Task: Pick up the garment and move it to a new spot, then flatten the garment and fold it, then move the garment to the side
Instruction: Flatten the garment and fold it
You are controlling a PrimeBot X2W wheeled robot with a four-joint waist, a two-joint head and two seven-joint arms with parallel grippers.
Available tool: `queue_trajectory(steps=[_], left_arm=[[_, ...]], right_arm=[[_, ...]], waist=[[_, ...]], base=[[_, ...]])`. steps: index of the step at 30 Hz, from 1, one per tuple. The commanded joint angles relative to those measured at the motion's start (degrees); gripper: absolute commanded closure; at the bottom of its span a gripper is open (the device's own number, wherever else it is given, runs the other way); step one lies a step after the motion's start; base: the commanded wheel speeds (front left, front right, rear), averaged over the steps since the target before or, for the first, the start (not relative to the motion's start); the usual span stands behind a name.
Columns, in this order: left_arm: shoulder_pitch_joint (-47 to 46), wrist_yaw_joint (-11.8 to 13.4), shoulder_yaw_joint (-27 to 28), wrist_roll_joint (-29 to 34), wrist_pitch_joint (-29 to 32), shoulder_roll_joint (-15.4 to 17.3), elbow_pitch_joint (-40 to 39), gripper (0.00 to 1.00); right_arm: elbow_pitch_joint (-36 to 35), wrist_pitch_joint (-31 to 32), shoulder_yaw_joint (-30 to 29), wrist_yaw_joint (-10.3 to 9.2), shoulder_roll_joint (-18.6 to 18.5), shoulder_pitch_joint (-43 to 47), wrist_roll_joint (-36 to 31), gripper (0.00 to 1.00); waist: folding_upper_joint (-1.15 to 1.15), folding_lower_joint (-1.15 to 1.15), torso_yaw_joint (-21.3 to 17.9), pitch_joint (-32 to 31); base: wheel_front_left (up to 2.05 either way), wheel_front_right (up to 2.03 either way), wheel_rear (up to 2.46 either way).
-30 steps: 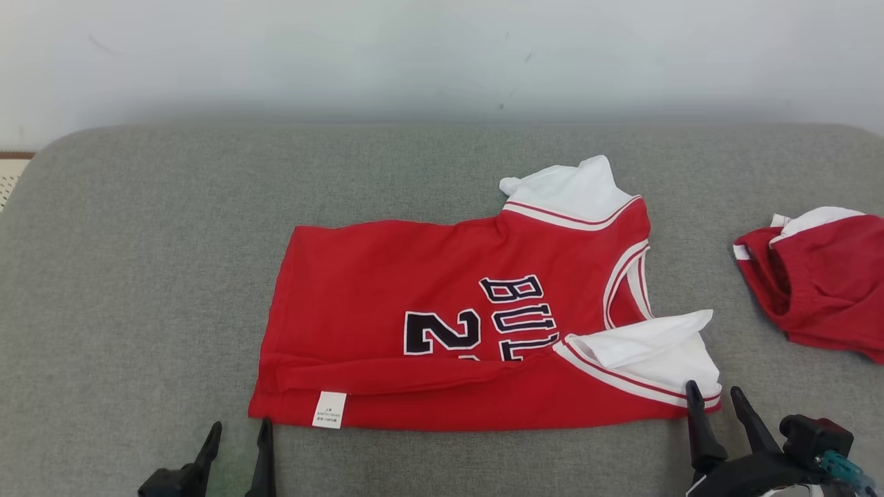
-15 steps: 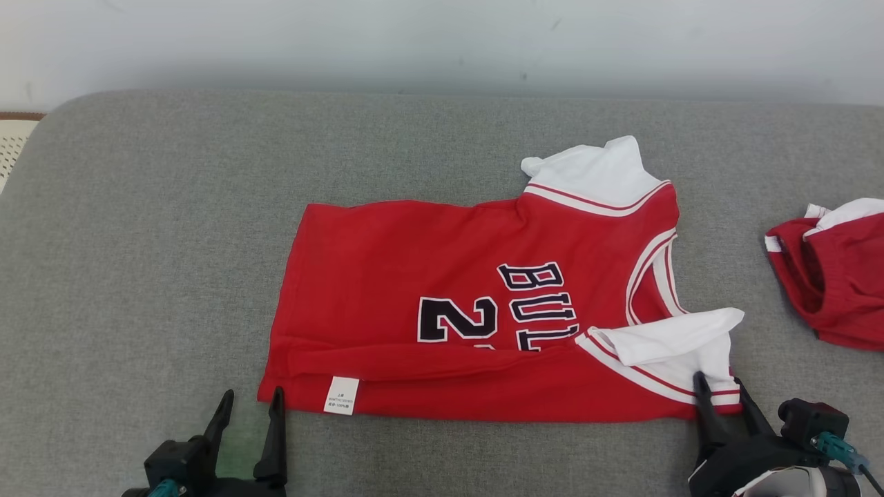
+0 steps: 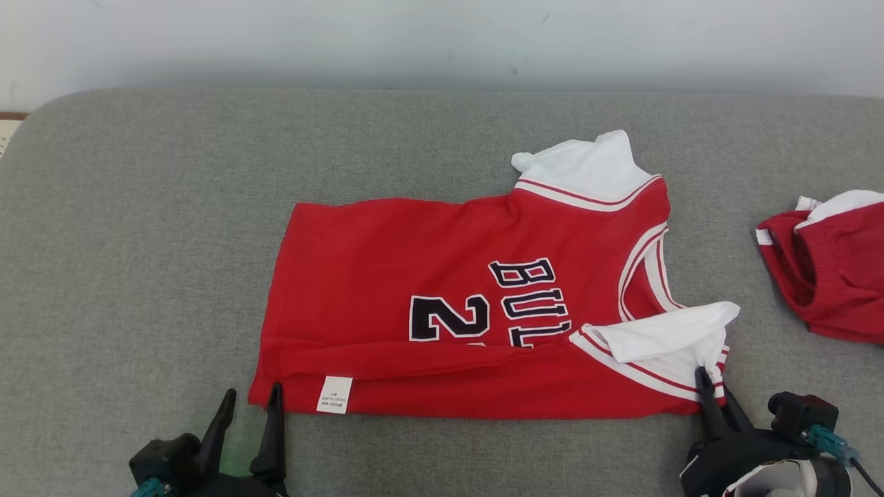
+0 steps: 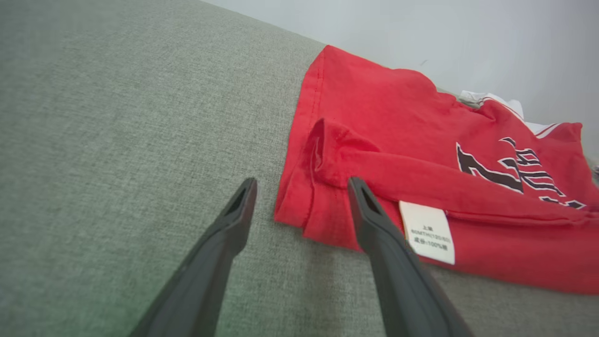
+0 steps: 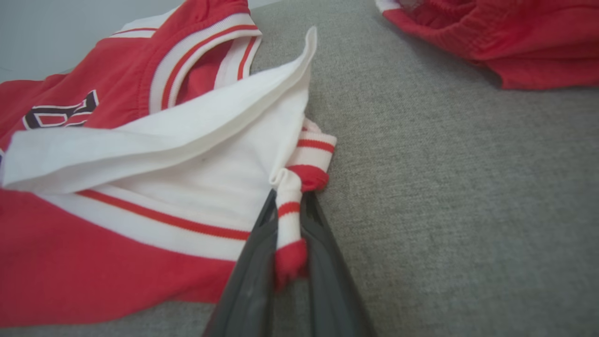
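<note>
Grey woven upholstery carries everything, with a pale wall at 12 o'clock. The Bulls jersey lies sideways at the centre, its neck toward 3 o'clock and its hem toward 9, the near side folded over along 6 o'clock. Well apart at 3 o'clock sits another red garment.

The right hand is clamped on the striped sleeve cuff at the jersey's 5 o'clock corner. The left hand stands with fingers apart, straddling the hem corner at 7 o'clock beside the care label.

I judge the cloth light, limp and not fragile; it will sag between two holds and drag on the weave. The ribbed cuff gives a firm bite. The doubled hem corner is the matching hold, if all its layers are caught.
</note>
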Motion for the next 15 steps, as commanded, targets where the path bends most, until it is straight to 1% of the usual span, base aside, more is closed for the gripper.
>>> queue_trajectory(steps=[1,9,10,11,12,13,15], left_arm=[[-0.1,-0.2,0.0,-0.3,0.0,0.0,0.5,0.0],[-2.4,-0.6,0.4,0.3,0.0,0.0,3.5,0.0],[-2.5,-0.8,0.3,0.1,0.0,0.0,4.1,0.02],[-2.7,-0.9,0.1,0.1,0.0,0.0,4.6,0.5],[-3.0,-1.2,-0.2,0.1,0.0,0.0,5.1,0.69],[-3.1,-1.4,-0.5,-0.1,0.0,0.0,5.6,1.0],[-3.1,-1.7,-0.7,-0.2,0.0,0.0,6.1,1.0]], right_arm=[[0.2,0.4,0.2,-0.09,-0.1,0.4,-0.3,1.0],[-0.9,0.3,1.2,-0.09,-0.1,-1.1,0.3,1.0],[-0.9,0.3,1.3,-0.09,-0.2,-1.2,0.4,1.0],[-1.0,0.3,1.4,-0.09,-0.2,-1.2,0.5,1.0],[-1.1,0.3,1.5,-0.09,-0.2,-1.1,0.6,1.0],[-1.1,0.3,1.5,-0.09,-0.3,-1.0,0.6,1.0],[-1.2,0.3,1.7,-0.09,-0.3,-0.9,0.7,1.0]], waist=[[0.0,0.0,-0.3,0.2],[0.0,0.0,-2.2,1.5],[0.0,0.0,-2.3,1.6],[0.0,0.0,-2.6,1.6],[0.0,0.0,-2.7,1.6],[0.0,0.0,-2.8,1.6],[0.0,0.0,-2.9,1.4]], base=[[0.0,0.0,0.0],[0.0,0.0,0.0],[0.0,0.0,0.0],[0.0,0.0,0.0],[0.0,0.0,0.0],[0.0,0.0,0.0],[0.0,0.0,0.0]])
